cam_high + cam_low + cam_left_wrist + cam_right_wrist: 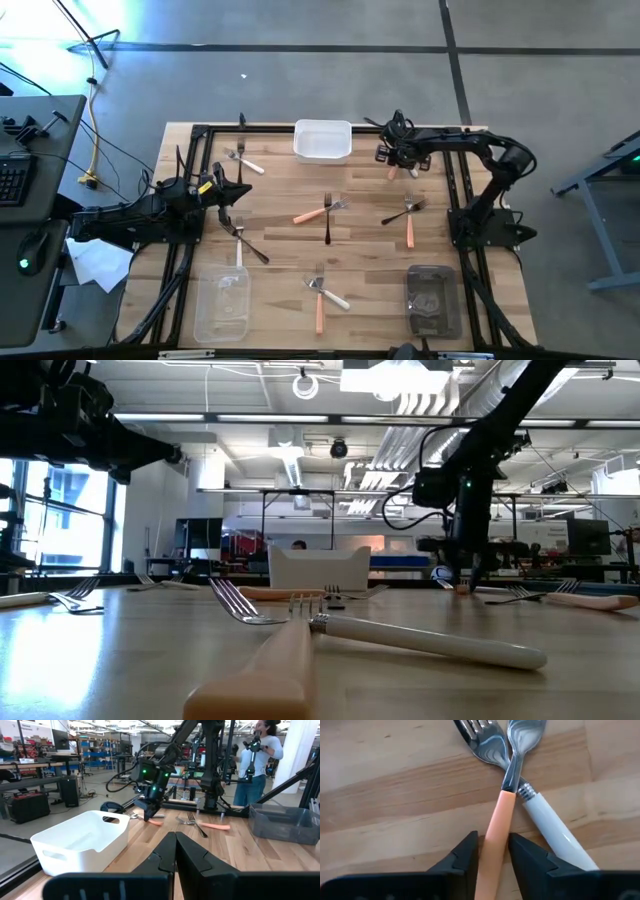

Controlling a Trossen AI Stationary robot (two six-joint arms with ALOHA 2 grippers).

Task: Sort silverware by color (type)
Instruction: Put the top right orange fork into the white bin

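My right gripper (396,160) is down at the table's far right, its fingers on either side of an orange-handled fork (495,830). That fork's metal neck crosses a white-handled piece (555,830) lying beside it. My left gripper (232,195) waits shut above the table's left side, near a dark fork (248,243). More forks lie flat in crossed pairs: orange and dark at the middle (325,212), orange and dark at the right (408,215), white and orange at the near middle (320,290), and a white one at the far left (243,160). My right gripper is closing on the orange handle (492,847) between its two fingers, which lie across it and point down from above. The fork lies flat on the wood, and its neck (510,775) is crossed with the white-handled piece.
A white tray (322,140) stands at the far middle, a clear tray (222,305) at the near left, and a grey tray (432,300) at the near right. Black frame rails run along both sides. A person (257,760) stands beyond the table.
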